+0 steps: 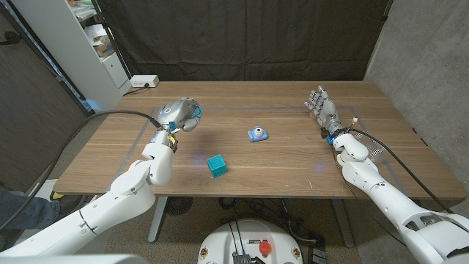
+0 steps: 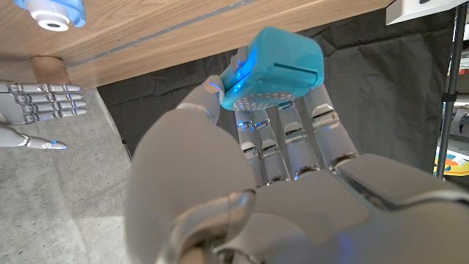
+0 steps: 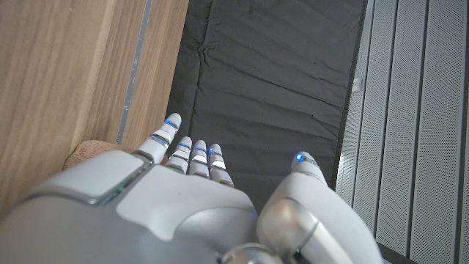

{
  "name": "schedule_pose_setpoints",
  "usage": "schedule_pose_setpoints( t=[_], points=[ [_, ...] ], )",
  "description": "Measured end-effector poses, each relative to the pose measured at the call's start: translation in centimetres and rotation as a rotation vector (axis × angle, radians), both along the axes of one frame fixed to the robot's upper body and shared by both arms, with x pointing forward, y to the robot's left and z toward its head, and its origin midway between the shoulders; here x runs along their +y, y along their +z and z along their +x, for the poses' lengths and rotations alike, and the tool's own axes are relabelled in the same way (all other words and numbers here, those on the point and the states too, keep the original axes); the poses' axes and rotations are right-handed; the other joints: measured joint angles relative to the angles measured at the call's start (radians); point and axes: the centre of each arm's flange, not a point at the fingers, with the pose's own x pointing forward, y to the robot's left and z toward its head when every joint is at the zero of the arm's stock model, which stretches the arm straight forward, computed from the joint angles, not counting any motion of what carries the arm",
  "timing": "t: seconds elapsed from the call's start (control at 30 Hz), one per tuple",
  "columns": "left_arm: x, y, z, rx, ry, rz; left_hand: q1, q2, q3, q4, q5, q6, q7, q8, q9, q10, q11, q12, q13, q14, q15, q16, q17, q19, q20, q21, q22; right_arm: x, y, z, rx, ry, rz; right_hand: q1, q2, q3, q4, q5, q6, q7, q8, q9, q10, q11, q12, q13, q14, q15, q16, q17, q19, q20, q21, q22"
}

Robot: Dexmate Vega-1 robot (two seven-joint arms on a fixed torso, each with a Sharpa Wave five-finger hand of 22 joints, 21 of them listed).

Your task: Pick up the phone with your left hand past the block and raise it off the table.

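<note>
My left hand (image 1: 178,114) is over the far left part of the wooden table (image 1: 293,176) and grips a cyan toy phone (image 2: 275,70) at its fingertips. In the head view a sliver of the phone (image 1: 195,111) shows past the fingers, with a shadow on the wood below it. In the left wrist view the phone stands out against the dark curtain, apart from the table. The teal block (image 1: 216,166) sits nearer the front edge, to the right of my left forearm. My right hand (image 1: 322,107) stands at the far right with its fingers apart, holding nothing.
A small blue round toy (image 1: 256,134) lies mid-table between the hands, and it also appears in the left wrist view (image 2: 50,12). A white power strip (image 1: 143,81) sits at the back left corner. A white shelf (image 1: 88,44) stands off the table's left.
</note>
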Motion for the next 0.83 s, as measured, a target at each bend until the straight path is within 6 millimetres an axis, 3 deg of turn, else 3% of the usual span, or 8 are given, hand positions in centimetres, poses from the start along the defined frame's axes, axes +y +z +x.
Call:
schedule_pose_setpoints(
  t=[0.83],
  points=[
    [1.2,1.5,-1.7,-0.052,-0.005,-0.013,0.000,0.000,0.000,0.000,0.004,0.000,0.000,0.000,0.005,0.000,0.000,0.000,0.014,0.003,0.003,-0.008,0.014,-0.021,0.000,0.031,0.000,1.2,-0.3,-0.5,0.000,-0.004,0.001,0.000,0.000,-0.001,-0.001,-0.004,0.000,0.000,0.000,0.000,0.000,0.000,0.000,0.000,0.000,0.000,0.000,0.000,0.000,0.000,0.000,0.000]
  ],
)
